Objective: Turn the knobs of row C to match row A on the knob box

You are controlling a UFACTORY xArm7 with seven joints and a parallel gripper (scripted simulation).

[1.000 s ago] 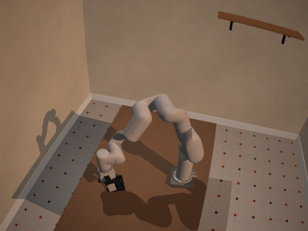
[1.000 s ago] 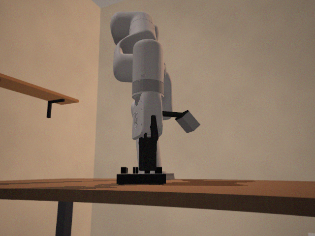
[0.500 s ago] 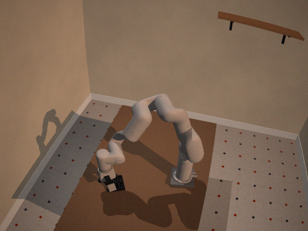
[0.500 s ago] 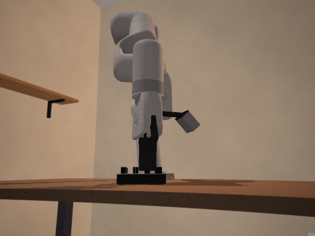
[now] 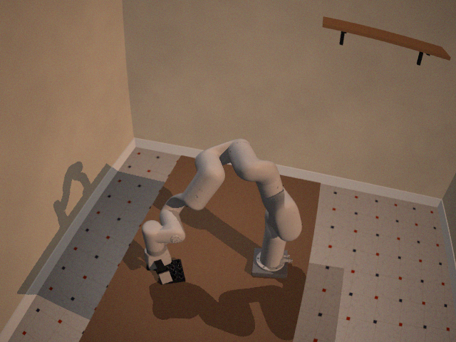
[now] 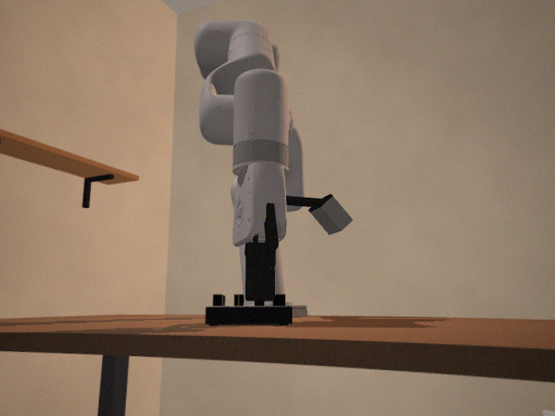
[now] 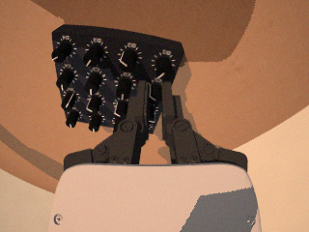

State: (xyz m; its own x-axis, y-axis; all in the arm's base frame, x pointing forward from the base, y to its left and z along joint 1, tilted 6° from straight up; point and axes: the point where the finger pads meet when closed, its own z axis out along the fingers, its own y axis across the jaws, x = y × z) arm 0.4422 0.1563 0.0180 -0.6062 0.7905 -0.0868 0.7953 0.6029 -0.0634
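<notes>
The black knob box (image 5: pixel 177 271) (image 6: pixel 248 315) (image 7: pixel 115 37) stands on its feet on the brown table (image 5: pixel 235 301) (image 6: pixel 403 335), near the table's left edge in the top view. My gripper (image 6: pixel 259 299) (image 7: pixel 154 93) points straight down onto the box. In the wrist view its two fingers are closed on one knob (image 7: pixel 154 99) in the right-hand column, just nearer than the far row. The printed names are too small to read, so I cannot tell which knob it is. The other knobs show white lines at various angles.
The arm's base (image 5: pixel 270 266) stands on the table to the right of the box. The wrist camera block (image 6: pixel 331 215) juts out beside the gripper. A wooden shelf (image 5: pixel 382 36) (image 6: pixel 58 159) hangs high on the wall, far from the box.
</notes>
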